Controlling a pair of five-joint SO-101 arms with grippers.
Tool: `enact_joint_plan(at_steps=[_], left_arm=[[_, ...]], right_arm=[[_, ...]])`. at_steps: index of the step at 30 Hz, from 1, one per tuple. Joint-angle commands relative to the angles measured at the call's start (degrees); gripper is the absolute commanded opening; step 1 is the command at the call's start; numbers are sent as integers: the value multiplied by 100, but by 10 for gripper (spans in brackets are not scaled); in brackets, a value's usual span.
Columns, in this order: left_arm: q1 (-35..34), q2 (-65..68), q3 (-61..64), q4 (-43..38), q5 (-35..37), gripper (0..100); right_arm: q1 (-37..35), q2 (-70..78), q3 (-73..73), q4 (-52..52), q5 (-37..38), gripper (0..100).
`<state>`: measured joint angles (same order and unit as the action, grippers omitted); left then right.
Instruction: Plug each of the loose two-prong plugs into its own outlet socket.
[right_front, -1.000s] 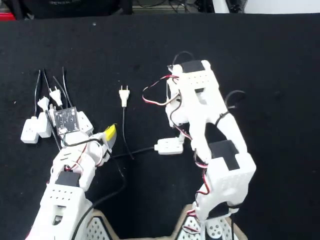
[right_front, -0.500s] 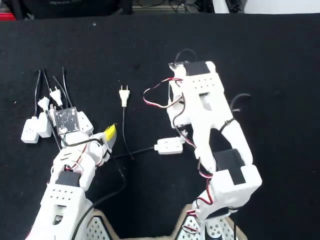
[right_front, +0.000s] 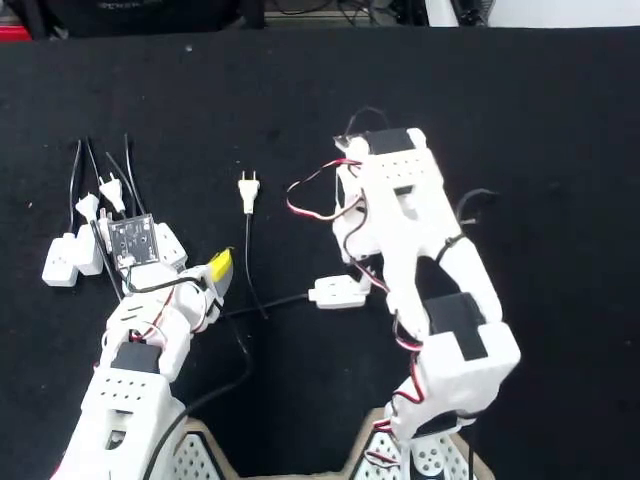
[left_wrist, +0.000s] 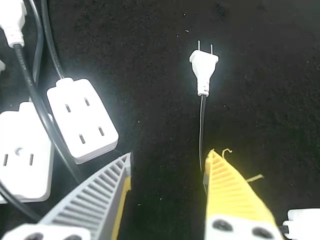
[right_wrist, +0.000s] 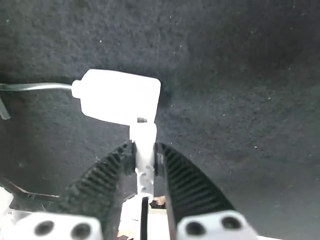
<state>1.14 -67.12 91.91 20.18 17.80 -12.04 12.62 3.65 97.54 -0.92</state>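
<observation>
My right pincer is clamped on a small white two-prong plug, whose front end meets a white rounded outlet block lying on the black felt table; its prongs are hidden. From above, that block lies mid-table and my own arm covers the grip. My left pincer stands apart, a thin black cord just beside its yellow finger, leading to a loose white plug. Near the grey finger lies a white double outlet
</observation>
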Motion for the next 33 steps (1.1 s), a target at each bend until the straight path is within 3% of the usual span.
enact_joint_plan(at_steps=[1, 11, 17, 26, 33], left_arm=[[4, -53, -57, 0, 44, 234], [13, -53, -57, 0, 44, 234], [4, -53, -57, 0, 44, 234], [4, -53, -57, 0, 44, 234], [-4, -53, -57, 0, 44, 234]], right_arm=[[-158, 242, -66, -220, 35, 11], [-132, 356, -154, -290, 0, 11], [-141, 321, -13, -624, -580, 11], [-176, 321, 259, -668, -492, 11], [-176, 312, 1086, -1451, -246, 11]])
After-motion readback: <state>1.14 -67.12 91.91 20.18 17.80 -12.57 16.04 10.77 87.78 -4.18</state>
